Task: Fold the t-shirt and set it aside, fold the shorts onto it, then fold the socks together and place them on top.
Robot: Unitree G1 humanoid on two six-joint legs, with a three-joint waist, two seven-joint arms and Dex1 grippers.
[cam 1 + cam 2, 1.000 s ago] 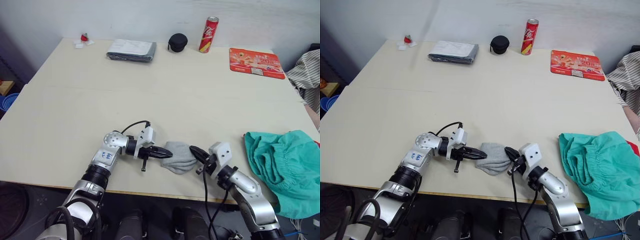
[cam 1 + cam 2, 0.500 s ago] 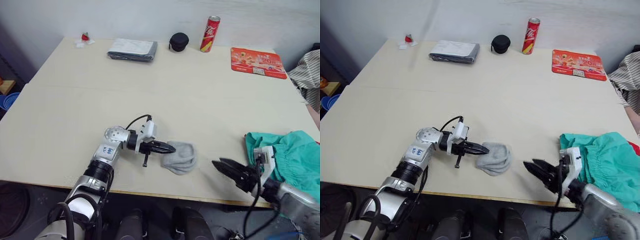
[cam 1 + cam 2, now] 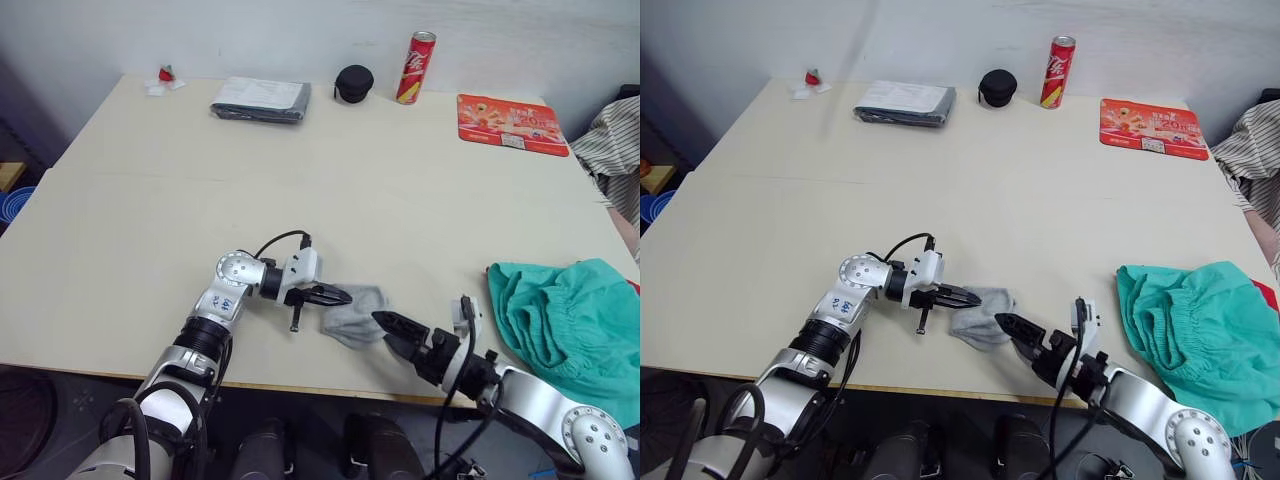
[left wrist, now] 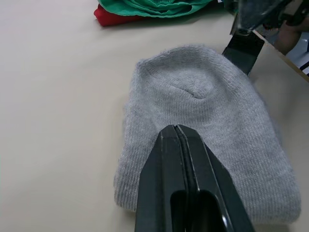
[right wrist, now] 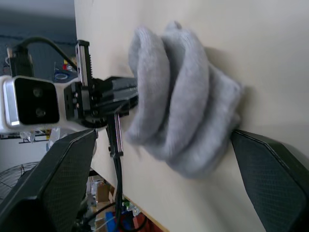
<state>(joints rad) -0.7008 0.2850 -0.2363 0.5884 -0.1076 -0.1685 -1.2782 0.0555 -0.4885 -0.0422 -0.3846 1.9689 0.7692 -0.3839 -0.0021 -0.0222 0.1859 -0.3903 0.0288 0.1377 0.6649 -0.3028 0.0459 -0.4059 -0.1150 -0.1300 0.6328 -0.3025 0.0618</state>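
The socks (image 3: 358, 312), a small light-grey bundle folded over on itself, lie on the cream table (image 3: 330, 190) near its front edge, between the two arms; the left gripper (image 3: 338, 295) reaches in from the robot's left with its black fingers pressed together, their tips resting on the near end of the bundle, and in the left wrist view the fingers (image 4: 179, 164) show as a single closed wedge lying over the knit; the right gripper (image 3: 386, 323) comes in low from the robot's right with its tips at the bundle's front right edge, and in the right wrist view its two fingers (image 5: 270, 169) stand spread wide on either side of the socks, holding nothing; the shorts (image 3: 565, 322), teal-green and rumpled with the gathered waistband showing, sit at the table's right front corner, well apart from the socks; a sliver of the red t-shirt (image 3: 1265, 296) peeks out from under their right side, so the shorts lie on top of it; along the far edge of the table are a folded grey cloth (image 3: 261, 99), a round black case (image 3: 354, 83), a red drinks can (image 3: 417, 68) standing upright, and a flat red packet (image 3: 512, 124); a small red and white object (image 3: 164, 79) lies at the far left corner; a person's striped sleeve (image 3: 615, 140) shows at the right edge.
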